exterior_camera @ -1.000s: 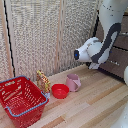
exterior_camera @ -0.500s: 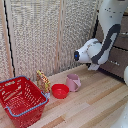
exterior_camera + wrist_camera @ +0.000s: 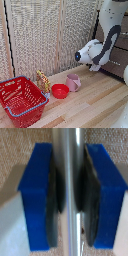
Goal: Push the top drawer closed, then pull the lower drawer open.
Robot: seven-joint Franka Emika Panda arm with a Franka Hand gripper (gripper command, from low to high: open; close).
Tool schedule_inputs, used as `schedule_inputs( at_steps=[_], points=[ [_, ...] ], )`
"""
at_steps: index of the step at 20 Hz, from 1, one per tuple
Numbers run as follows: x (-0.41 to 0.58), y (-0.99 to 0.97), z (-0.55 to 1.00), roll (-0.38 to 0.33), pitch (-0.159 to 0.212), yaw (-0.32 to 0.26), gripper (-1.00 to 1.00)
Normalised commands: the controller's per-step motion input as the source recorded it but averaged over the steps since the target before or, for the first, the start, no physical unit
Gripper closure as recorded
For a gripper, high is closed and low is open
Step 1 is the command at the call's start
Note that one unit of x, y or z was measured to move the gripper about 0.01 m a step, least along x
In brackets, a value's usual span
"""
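The gripper (image 3: 67, 193) has its blue fingers (image 3: 37, 193) narrowed on a silver drawer handle (image 3: 70, 158), the bar running lengthwise straight between the pads; which drawer, I cannot tell

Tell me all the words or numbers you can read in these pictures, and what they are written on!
None: no word, number or sign can be read in either view.
The small patterned thing beside the red basket may bear print, but it is too blurred to read.
The red bowl, the pink cup, the dresser and the gripper's blue pads look plain.
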Motion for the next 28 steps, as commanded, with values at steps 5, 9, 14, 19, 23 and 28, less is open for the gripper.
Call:
schedule_inputs(
  at_steps=[5,9,14,19,23,28],
  points=[
    [-0.106,0.28,0.0,-0.002,-0.02,0.04,1.0],
    [0.0,0.65,-0.01,0.008,-0.052,0.002,1.0],
    [0.0,0.78,0.0,0.023,-0.079,0.0,1.0],
    [0.005,0.82,-0.01,0.005,-0.083,0.0,1.0],
    [0.008,0.65,-0.01,0.006,-0.069,0.0,-1.0],
    [0.059,0.03,0.2,-0.012,0.0,0.043,-1.0]
  ],
)
